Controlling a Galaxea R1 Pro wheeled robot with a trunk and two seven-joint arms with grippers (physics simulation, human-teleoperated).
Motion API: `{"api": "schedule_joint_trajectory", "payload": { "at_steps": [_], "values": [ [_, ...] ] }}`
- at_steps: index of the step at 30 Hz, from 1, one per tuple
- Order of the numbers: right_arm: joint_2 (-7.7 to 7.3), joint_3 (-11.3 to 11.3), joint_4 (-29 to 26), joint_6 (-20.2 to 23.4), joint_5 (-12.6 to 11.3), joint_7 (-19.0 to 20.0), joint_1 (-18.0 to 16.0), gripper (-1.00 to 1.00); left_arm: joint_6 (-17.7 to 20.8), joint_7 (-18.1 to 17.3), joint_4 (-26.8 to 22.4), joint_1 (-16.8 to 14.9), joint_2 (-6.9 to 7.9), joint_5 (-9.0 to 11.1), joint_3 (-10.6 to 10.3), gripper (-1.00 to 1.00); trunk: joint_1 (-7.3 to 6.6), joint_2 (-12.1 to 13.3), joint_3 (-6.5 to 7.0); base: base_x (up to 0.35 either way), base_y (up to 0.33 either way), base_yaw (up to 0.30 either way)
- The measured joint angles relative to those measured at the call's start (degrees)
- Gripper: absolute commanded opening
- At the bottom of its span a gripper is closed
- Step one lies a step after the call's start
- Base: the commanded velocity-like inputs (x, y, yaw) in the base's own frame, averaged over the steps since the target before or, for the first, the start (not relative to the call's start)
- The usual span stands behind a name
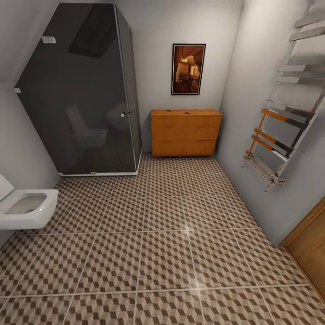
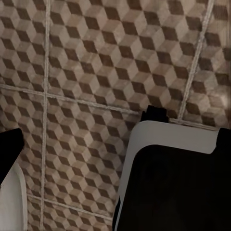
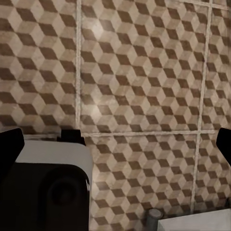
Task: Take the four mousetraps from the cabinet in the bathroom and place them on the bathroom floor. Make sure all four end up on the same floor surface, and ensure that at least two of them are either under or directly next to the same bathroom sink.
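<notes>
Where the cube-patterned bathroom floor [image 1: 162,253] meets the far wall, the orange-brown cabinet [image 1: 185,133] stands between a dark glass shower stall [image 1: 85,90] and a chrome towel rail [image 1: 280,140], small dark specks on its top too tiny to identify. Both pincers are spread.

The floor [image 1: 167,253] carried a brown, beige and white cube pattern with pale grout. The cabinet [image 1: 185,133] was orange-brown. The toilet [image 1: 27,210] was white, the shower enclosure [image 1: 81,90] dark grey.
</notes>
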Motion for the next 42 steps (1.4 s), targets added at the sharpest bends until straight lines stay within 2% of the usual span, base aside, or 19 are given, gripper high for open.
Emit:
{"api": "schedule_joint_trajectory", "payload": {
  "at_steps": [8, 25, 36, 42],
  "values": [
    [0.0, 0.0, 0.0, 0.1, 0.1, 0.0, 0.0, 1.0, 0.0, 0.0, 0.0, 0.0, 0.0, 0.0, 0.0, 1.0, 0.0, 0.0, 0.38, 0.0, 0.0, -0.144],
    [-0.2, 0.3, -0.1, 0.0, 1.1, 0.1, 0.0, 1.0, 0.0, 0.0, -0.1, 0.0, 0.0, -0.1, -0.1, 1.0, 0.0, 0.0, 0.44, 0.017, 0.0, -0.007],
    [0.11, 0.2, 0.0, 0.0, 0.9, 0.1, 0.0, 1.0, 0.1, 0.0, 0.0, 0.0, -0.01, -0.1, -0.1, 1.0, 0.0, 0.0, 0.44, 0.246, 0.0, -0.002],
    [0.09, 0.2, 0.0, 0.0, 0.9, 0.1, 0.0, 1.0, 0.1, -0.1, 0.0, 0.0, -0.05, -0.2, -0.2, 1.0, 0.0, 0.0, 0.44, 0.321, 0.0, -0.185]
  ]
}}
